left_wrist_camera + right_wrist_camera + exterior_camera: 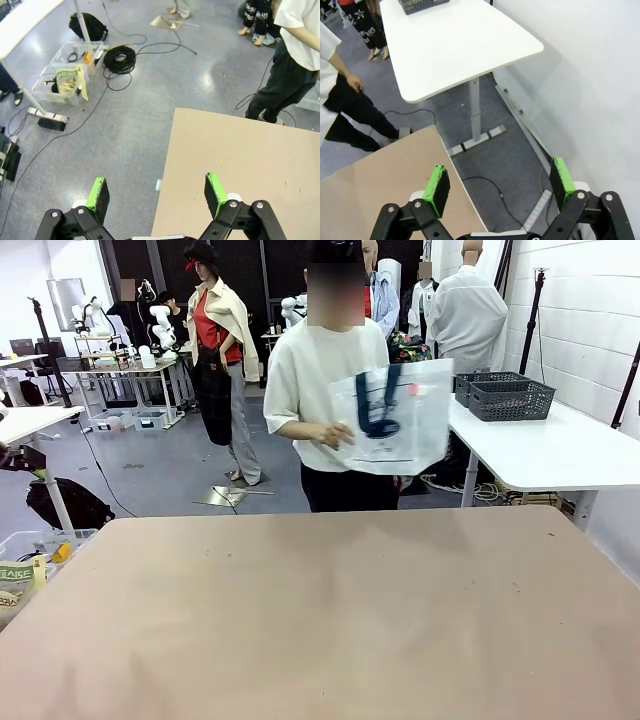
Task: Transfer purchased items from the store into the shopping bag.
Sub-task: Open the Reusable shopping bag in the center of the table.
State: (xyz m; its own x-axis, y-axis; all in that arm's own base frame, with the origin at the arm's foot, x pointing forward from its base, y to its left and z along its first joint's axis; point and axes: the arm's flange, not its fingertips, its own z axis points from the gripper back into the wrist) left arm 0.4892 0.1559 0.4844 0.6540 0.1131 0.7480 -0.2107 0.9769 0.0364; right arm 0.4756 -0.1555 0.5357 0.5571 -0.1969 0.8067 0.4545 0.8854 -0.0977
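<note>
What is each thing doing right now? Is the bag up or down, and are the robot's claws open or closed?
shopping bag: held up in the air by the person, off the table, handles hanging down its front.
person's hand: gripping the bag's side.
left gripper: open, holding nothing.
right gripper: open, holding nothing.
grey baskets: sitting side by side on the white side table.

Front view: fixed at the counter's [320, 620] near edge, facing the person [325, 390] at the far side. Left wrist: high, looking down on the far left corner and floor [125, 125]. Right wrist: likewise, far right corner. All views share counter and person.
</note>
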